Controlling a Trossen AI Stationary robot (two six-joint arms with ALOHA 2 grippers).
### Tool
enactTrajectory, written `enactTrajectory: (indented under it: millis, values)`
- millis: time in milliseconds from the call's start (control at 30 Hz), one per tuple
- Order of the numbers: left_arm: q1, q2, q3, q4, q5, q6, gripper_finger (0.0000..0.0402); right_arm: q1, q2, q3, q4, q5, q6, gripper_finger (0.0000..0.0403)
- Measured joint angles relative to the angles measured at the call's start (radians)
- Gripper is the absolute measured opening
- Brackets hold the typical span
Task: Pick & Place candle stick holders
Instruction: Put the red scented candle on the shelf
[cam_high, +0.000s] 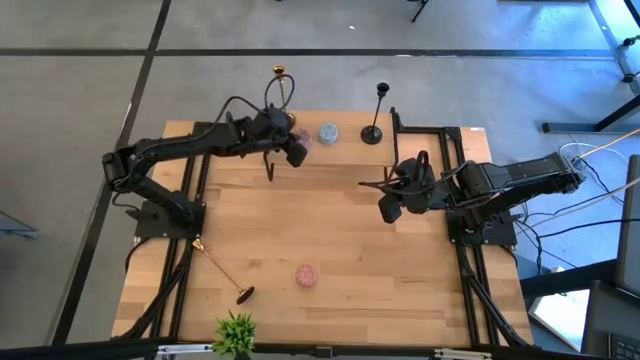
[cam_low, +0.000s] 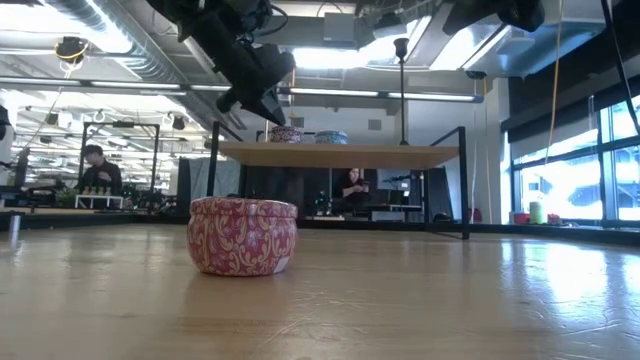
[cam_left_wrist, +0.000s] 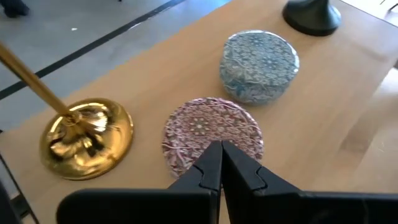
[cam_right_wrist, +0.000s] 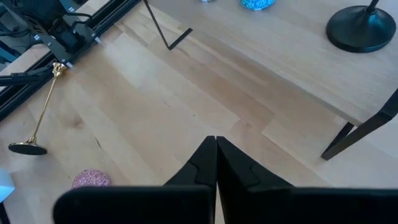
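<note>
Two slim holders, one shiny brass (cam_high: 281, 74) and one matte black (cam_high: 377, 112), stand at the worktop's (cam_high: 350, 250) far edge; a third brass one (cam_high: 220, 267) lies untouched. Both the left pincer (cam_left_wrist: 220, 163) and the right pincer (cam_right_wrist: 216, 157) are pressed together, empty.

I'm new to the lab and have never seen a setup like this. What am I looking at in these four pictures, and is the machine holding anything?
It is a robot with two dark arms at a wooden table, each ending in a two-finger hand. One picture looks straight down, one looks level across the tabletop, and two come from cameras on the wrists.

The left hand hovers at the far edge, above a pink patterned tin, beside a blue patterned tin and an upright gold candle stick holder. A black holder stands further along that edge. The right hand waits over the middle of the table.

Near the front, another gold holder lies on its side, with a second pink tin and a small green plant.

Both hands are shut and hold nothing.
</note>
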Motion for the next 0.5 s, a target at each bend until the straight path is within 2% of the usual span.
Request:
enactTrajectory:
  millis: [267, 400, 500]
  values:
    - [-0.006, 0.0, 0.0, -0.014, 0.013, -0.006, 0.0002, 0.0, 0.0, 0.0, 0.0, 0.009, 0.0, 0.0004]
    - [-0.012, -0.004, 0.0, 0.003, -0.096, -0.004, 0.0002, 0.0, 0.0, 0.0, 0.0, 0.009, 0.0, 0.0004]
    - [-0.001, -0.005, 0.0, 0.01, -0.112, -0.001, 0.0002, 0.0, 0.0, 0.0, -0.001, 0.012, 0.0, 0.0004]
